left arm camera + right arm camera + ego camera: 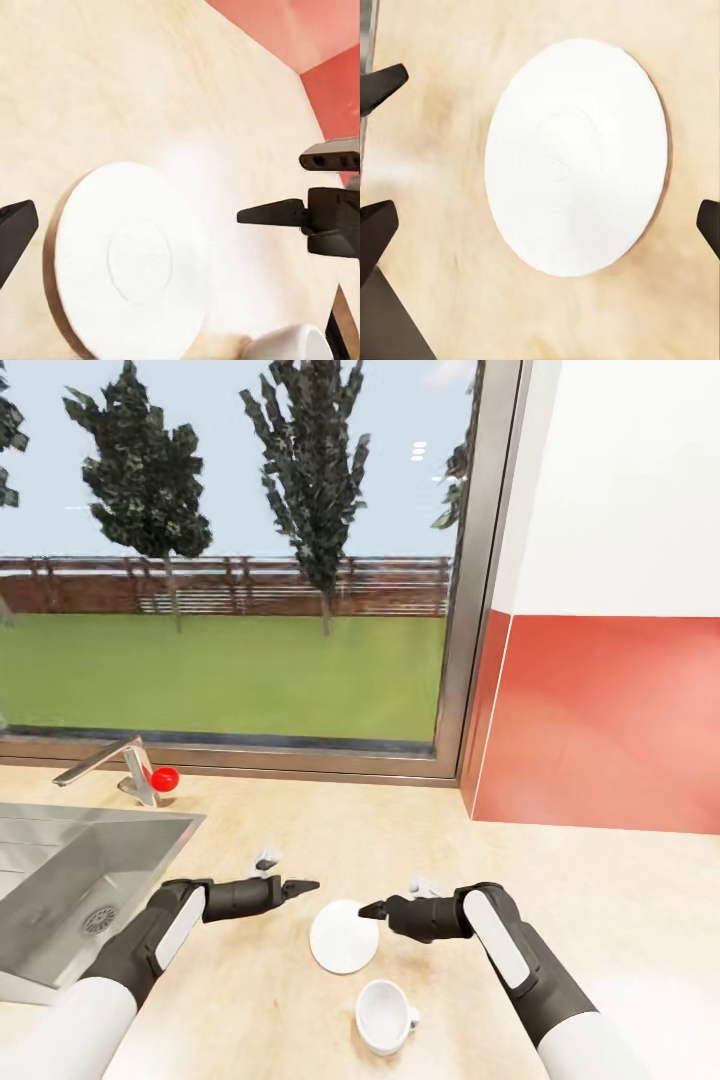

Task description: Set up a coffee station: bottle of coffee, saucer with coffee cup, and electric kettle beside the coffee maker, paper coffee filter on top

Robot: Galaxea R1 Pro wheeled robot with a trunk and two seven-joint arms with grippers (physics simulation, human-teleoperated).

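Here, a white saucer point(344, 936) is seen lying flat on the pale worktop point(620, 920), and everything else is placed from it. The coffee cup point(385, 1015) is set upright on the worktop just beside the saucer, on its near side towards the robot, not on it; its handle is turned away from the sink. The left gripper point(300, 886) is held just beyond the saucer's sink-side edge, slightly above the worktop, and the right gripper point(372, 909) is held at the saucer's opposite edge, its dark tip over the rim. Whether the left fingers are apart or closed cannot be told from the head view; in the right wrist view the right fingers point(376, 232) are spread wide with the saucer point(577, 157) between them, nothing being held. Further from the saucer, a steel sink point(60, 880) is set into the worktop, with a tap point(105, 760) and a red knob point(163, 779) behind it, below a large window point(230, 550).
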